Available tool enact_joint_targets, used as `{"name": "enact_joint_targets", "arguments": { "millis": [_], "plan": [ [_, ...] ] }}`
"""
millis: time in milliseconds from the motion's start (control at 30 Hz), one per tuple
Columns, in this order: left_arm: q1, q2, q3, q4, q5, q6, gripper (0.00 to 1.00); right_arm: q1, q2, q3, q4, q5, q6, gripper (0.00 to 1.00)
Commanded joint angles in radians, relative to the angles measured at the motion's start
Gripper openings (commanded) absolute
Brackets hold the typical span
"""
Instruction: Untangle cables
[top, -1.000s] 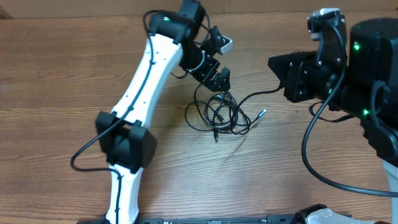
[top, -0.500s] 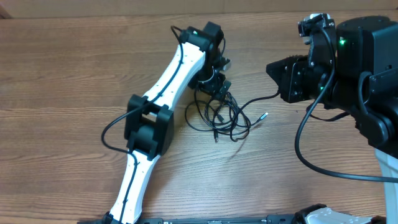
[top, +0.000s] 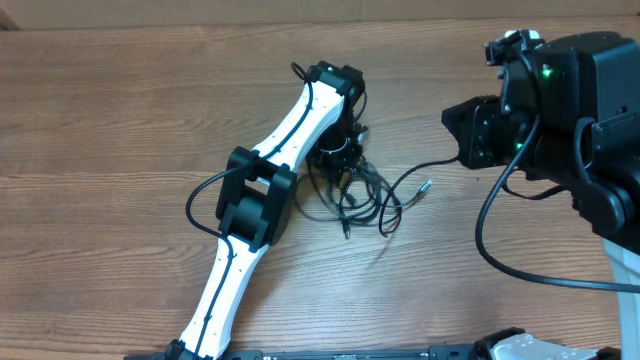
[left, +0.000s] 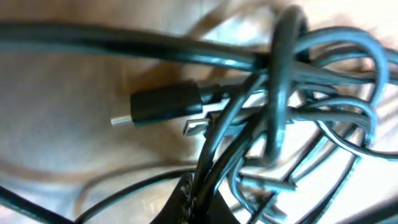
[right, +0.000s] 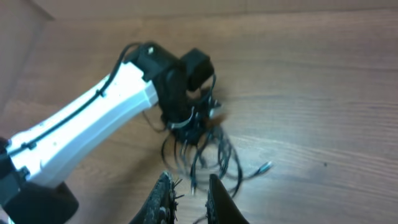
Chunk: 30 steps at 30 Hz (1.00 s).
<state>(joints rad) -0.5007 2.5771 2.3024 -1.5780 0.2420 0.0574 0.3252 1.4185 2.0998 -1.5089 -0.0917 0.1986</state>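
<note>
The cables (top: 362, 195) lie as a tangled bundle of thin black cords mid-table, with one silver-tipped plug (top: 425, 185) sticking out to the right. My left gripper (top: 343, 160) is down on the bundle's upper left edge and shut on a few strands. Up close, the left gripper (left: 199, 200) pinches cords between its tips, and a black plug (left: 165, 106) lies just beyond. One strand curves right to my right gripper (top: 455, 152), which is shut on it. In the right wrist view the right gripper (right: 186, 182) shows a narrow gap, with the bundle (right: 208, 155) ahead of it.
The left arm's white links (top: 290, 130) stretch diagonally from the front edge to the bundle. The right arm's black body (top: 570, 110) fills the right side, with its thick black cable (top: 490, 240) looping over the wooden table (top: 110, 120).
The left arm has swung down onto the bundle and its gripper has gone from open to shut on strands. The bundle has shifted slightly. The right arm has drifted a little to the right.
</note>
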Motion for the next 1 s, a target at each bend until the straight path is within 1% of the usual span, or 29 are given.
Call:
{"name": "enact_joint_targets", "arguments": {
  "millis": [0,33,67,133,267,333,400,433,533,600,667,733,833,967],
  "plan": [
    [0.048,-0.097,0.095,-0.087,0.030,-0.021,0.04,-0.080,-0.010,-0.003,0.031,0.039,0.079,0.24],
    [0.063,-0.119,0.119,-0.113,0.056,-0.021,0.04,-0.113,-0.008,-0.006,0.038,0.039,0.102,0.94],
    [0.081,-0.151,0.131,-0.113,0.084,-0.045,0.04,-0.147,-0.004,-0.008,0.040,0.039,0.115,1.00],
    [0.106,-0.227,0.131,-0.107,0.099,-0.095,0.04,-0.217,0.013,-0.009,0.039,0.039,0.116,1.00],
    [0.135,-0.364,0.131,-0.090,0.098,-0.111,0.04,-0.315,0.061,-0.027,0.019,0.039,0.111,1.00],
    [0.138,-0.426,0.131,-0.077,0.099,-0.126,0.04,-0.340,0.091,-0.051,0.010,0.027,0.111,1.00],
    [0.137,-0.475,0.131,-0.064,0.099,-0.126,0.04,-0.340,0.117,-0.093,0.020,-0.025,0.099,1.00],
    [0.132,-0.495,0.131,-0.057,0.099,-0.126,0.04,-0.333,0.129,-0.113,0.032,-0.083,0.063,0.99],
    [0.118,-0.538,0.131,-0.035,0.100,-0.136,0.04,-0.283,0.151,-0.187,0.107,-0.297,-0.103,0.96],
    [0.113,-0.548,0.131,-0.029,0.121,-0.143,0.04,-0.242,0.151,-0.234,0.185,-0.349,-0.201,0.96],
    [0.113,-0.550,0.131,-0.031,0.181,-0.143,0.04,-0.209,0.151,-0.262,0.245,-0.360,-0.308,0.96],
    [0.117,-0.550,0.131,-0.032,0.274,-0.143,0.04,-0.184,0.151,-0.289,0.302,-0.360,-0.393,0.96],
    [0.130,-0.550,0.134,-0.013,0.494,-0.143,0.04,-0.163,0.151,-0.323,0.356,-0.359,-0.494,0.96],
    [0.156,-0.551,0.139,0.044,0.794,-0.144,0.04,-0.154,0.151,-0.340,0.379,-0.360,-0.526,0.96]
  ]
}}
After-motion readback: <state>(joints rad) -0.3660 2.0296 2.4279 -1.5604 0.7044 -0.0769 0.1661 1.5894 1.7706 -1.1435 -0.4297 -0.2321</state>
